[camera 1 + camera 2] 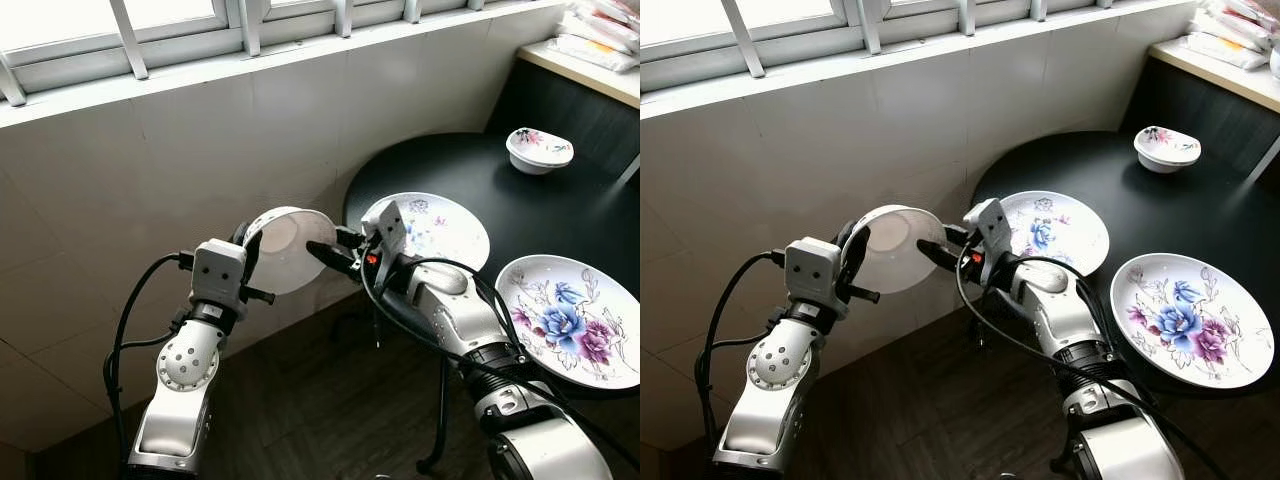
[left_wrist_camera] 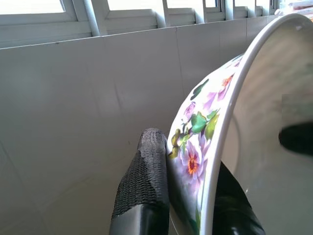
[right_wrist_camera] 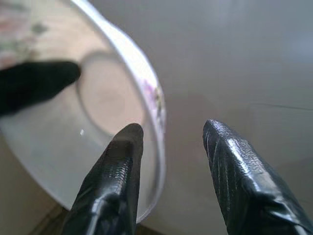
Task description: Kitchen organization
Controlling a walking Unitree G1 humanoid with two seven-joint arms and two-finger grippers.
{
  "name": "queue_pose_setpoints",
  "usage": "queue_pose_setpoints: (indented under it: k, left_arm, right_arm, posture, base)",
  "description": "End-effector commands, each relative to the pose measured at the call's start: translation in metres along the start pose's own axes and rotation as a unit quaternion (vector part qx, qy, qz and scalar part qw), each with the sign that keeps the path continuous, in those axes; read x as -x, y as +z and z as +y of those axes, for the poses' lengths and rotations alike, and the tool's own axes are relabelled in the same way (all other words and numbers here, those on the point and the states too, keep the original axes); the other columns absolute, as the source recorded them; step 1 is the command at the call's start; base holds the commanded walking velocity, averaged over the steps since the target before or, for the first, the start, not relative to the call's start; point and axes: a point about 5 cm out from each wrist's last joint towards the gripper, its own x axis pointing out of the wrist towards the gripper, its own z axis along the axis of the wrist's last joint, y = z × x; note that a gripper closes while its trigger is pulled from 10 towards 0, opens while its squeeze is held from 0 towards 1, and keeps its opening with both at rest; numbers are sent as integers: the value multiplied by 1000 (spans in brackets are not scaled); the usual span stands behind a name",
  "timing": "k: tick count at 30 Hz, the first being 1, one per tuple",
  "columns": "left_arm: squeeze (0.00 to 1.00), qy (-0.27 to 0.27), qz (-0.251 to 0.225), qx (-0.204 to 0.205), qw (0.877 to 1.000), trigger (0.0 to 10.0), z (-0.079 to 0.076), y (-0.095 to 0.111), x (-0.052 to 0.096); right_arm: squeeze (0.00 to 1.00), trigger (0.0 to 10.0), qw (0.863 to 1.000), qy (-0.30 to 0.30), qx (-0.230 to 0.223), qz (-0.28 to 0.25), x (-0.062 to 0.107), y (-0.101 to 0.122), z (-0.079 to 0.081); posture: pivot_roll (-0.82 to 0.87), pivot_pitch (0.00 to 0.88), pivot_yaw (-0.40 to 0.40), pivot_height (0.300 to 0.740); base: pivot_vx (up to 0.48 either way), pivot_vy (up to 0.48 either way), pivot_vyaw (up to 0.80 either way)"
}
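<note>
Here, a round black table [image 1: 560, 200] is set against the tiled wall [image 1: 120, 200] below the window, and three pieces of flowered crockery are laid out on it. A large plate [image 1: 575, 320] lies at the near edge, a second plate [image 1: 445, 228] lies at the edge nearest the arms, and a small dish [image 1: 540, 150] is kept further back, well apart from both. The spread suggests that the crockery is being gathered or sorted. A white bowl [image 1: 285, 250] with flowers on its outside is held off the table, in the air before the wall, tipped on its side. It is clamped at the rim by the left gripper [image 2: 188, 205], one finger outside and one inside. The right gripper [image 3: 168, 147] is brought up to the opposite rim with its fingers apart on either side of the edge, presumably so that the bowl can be passed across toward the table.
</note>
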Motion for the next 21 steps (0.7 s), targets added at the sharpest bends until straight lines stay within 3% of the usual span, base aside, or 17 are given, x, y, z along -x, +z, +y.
queue_pose_setpoints:
  k: [1,2,3,5,9,11,12,13,21]
  left_arm:
    - [0,-7,-19,0,1000,10000,-3,7,0]
    - [0,-7,-19,0,1000,10000,-3,7,0]
    - [0,-7,-19,0,1000,10000,-3,7,0]
    - [0,-7,-20,0,1000,10000,-3,7,0]
    - [0,-9,-22,0,1000,10000,-3,7,0]
    - [0,-10,-24,1,1000,10000,-3,8,0]
    - [0,-10,-25,1,1000,10000,-3,8,0]
    - [0,-11,-26,2,1000,10000,-3,8,0]
    - [0,-12,-29,4,1000,10000,-3,9,0]
  right_arm:
    - [0,10000,1000,7,-13,-9,-2,4,-2]
    - [0,9333,1000,10,-15,-8,-2,3,-1]
    - [0,9333,1000,13,-16,-8,-2,3,-1]
    - [0,4235,999,27,-20,3,-2,-2,2]
    - [0,3647,999,38,-25,12,-3,-6,4]
    - [0,2392,999,40,-24,15,-3,-7,5]
    - [0,2392,999,40,-24,15,-3,-7,5]
    - [0,118,999,40,-25,16,-3,-8,5]
    - [0,0,999,35,-25,8,-2,-7,3]
  posture:
    - [29,0,-27,740]
    - [29,0,-27,740]
    - [29,0,-27,740]
    - [31,0,-28,740]
    - [34,0,-27,740]
    - [34,0,-27,740]
    - [34,0,-27,740]
    - [35,0,-27,740]
    - [32,0,-26,740]
  base:
    - [0,0,0]
    - [0,0,0]
    - [0,0,0]
    - [0,0,0]
    - [0,0,0]
    - [0,0,0]
    - [0,0,0]
    - [0,0,0]
    - [0,0,0]
